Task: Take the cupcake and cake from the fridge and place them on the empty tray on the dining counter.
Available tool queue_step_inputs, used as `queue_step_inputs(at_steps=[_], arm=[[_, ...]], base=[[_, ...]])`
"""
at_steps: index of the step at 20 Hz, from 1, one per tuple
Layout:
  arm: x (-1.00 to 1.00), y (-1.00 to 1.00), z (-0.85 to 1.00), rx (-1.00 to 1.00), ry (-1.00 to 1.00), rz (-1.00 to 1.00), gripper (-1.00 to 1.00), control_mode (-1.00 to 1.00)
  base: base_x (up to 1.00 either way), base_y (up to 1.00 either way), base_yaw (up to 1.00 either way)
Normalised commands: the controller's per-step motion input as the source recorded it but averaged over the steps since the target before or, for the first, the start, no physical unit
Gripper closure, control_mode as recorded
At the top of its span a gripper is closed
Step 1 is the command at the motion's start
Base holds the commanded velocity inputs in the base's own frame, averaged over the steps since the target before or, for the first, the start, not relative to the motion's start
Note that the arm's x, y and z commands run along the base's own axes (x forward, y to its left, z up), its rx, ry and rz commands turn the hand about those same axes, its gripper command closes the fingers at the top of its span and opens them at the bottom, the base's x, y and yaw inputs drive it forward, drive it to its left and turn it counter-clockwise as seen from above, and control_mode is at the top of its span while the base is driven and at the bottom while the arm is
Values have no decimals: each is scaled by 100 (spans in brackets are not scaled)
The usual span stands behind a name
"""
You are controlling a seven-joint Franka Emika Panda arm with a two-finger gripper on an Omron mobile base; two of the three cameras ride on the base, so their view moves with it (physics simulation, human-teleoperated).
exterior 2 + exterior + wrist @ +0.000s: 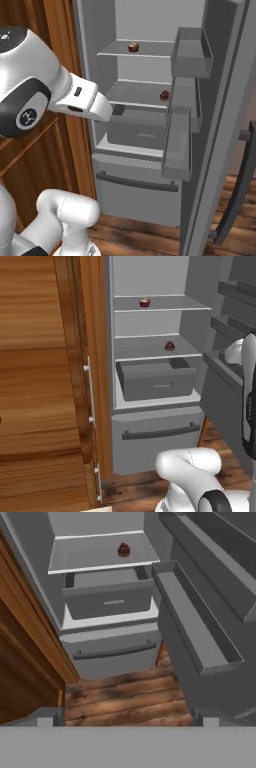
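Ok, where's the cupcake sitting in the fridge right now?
The cupcake is on the top shelf of the open fridge, near the shelf's middle; a darker small cake sits one shelf lower, above the grey drawer.

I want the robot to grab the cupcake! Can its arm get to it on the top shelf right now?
Probably yes. The fridge door stands wide open, and the cupcake sits alone on the top shelf with nothing in front of it. The arm would have to lift and stretch forward first, since the hand is not near that shelf.
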Motion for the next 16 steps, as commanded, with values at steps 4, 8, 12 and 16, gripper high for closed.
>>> queue_step_inputs(at_steps=[4, 8, 12, 16], arm=[[24, 8, -20, 13, 1, 28, -100, -100], [38, 28, -26, 0, -1, 9, -100, -100], [57, 0, -21, 0, 0, 1, -100, 100], [0, 0, 0, 0, 0, 0, -100, 100]], base=[[0, 0, 0], [0, 0, 0], [25, 0, 0], [100, -16, 0]])
